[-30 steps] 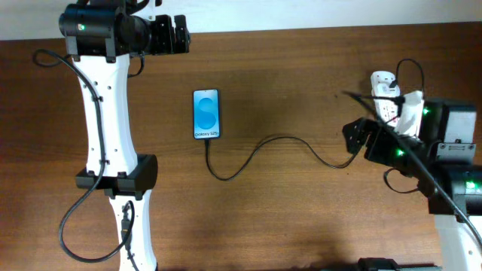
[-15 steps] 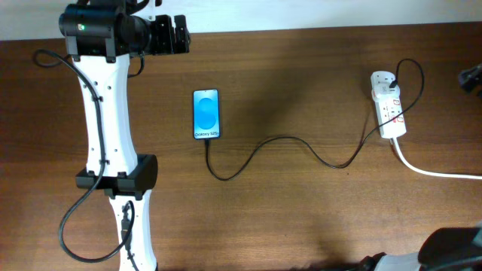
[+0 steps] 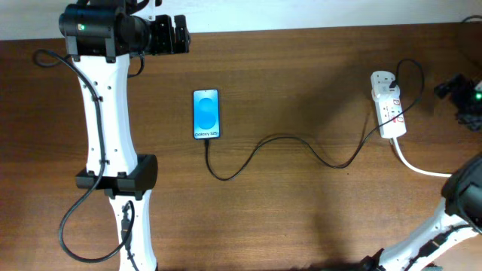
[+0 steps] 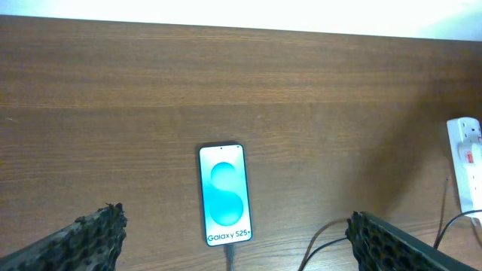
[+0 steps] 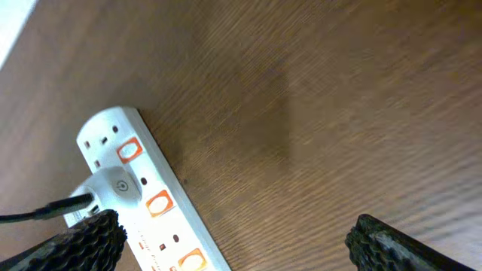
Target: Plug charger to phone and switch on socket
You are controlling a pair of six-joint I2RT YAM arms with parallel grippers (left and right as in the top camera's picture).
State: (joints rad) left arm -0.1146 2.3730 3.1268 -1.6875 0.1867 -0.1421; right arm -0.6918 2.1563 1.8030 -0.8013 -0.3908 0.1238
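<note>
The phone [image 3: 206, 114] lies flat on the table, blue screen up, and also shows in the left wrist view [image 4: 224, 194]. The charger [image 3: 279, 138], a thin black cable, runs from the phone's bottom edge, where its tip [image 4: 228, 253] appears plugged in, across to a white adapter [image 5: 113, 188] in the socket [image 3: 389, 113]. The socket [image 5: 154, 207] has orange-red switches. My left gripper [image 3: 178, 34] is open and empty, raised beyond the phone's far end, and also shows in its wrist view [image 4: 241, 248]. My right gripper [image 3: 452, 89] is open and empty, just right of the socket, and also shows in its wrist view [image 5: 241, 252].
The socket's thick white cord [image 3: 425, 169] runs off to the right edge. The left arm's white body [image 3: 105, 113] stands left of the phone. The table's far edge meets a white wall [image 3: 301, 13].
My right arm has moved lower and away from the socket, swung out to the right, and now sits at the right edge. The socket is uncovered. Left arm, phone and cable have not moved.
</note>
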